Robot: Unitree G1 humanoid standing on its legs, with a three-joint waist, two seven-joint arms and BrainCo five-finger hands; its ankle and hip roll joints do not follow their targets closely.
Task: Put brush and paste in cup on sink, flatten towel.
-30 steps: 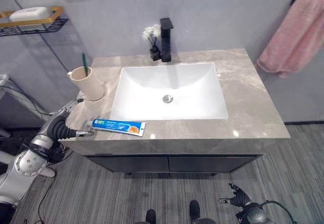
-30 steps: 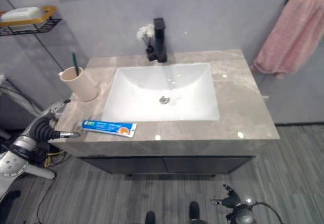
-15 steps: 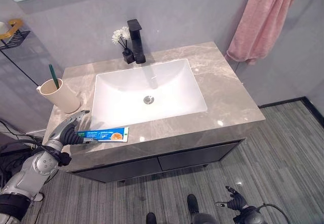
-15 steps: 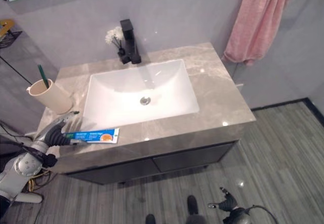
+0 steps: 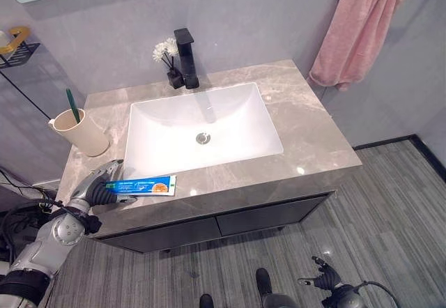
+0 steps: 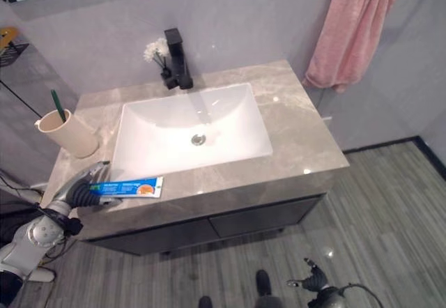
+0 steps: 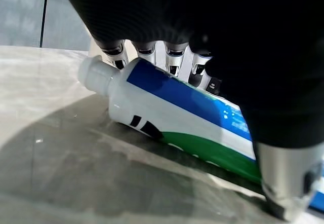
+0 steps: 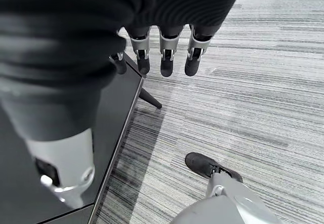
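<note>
Now left hand [image 5: 97, 188] rests open at cap end of toothpaste tube [image 5: 148, 185]; long axis runs rightward along counter edge; your cup [image 5: 78, 131] sits behind hand.

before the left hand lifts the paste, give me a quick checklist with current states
1. Left hand at cap end of toothpaste tube: ok.
2. Fingers and thumb closed firmly round the tube: not yet; the tube lies on the counter.
3. Cup upright, beside the sink: ok.
4. Toothbrush in cup: ok.
5. Right hand low by the floor, open, holding nothing: ok.
6. Pink towel flattened: not ok, hangs bunched.
</note>
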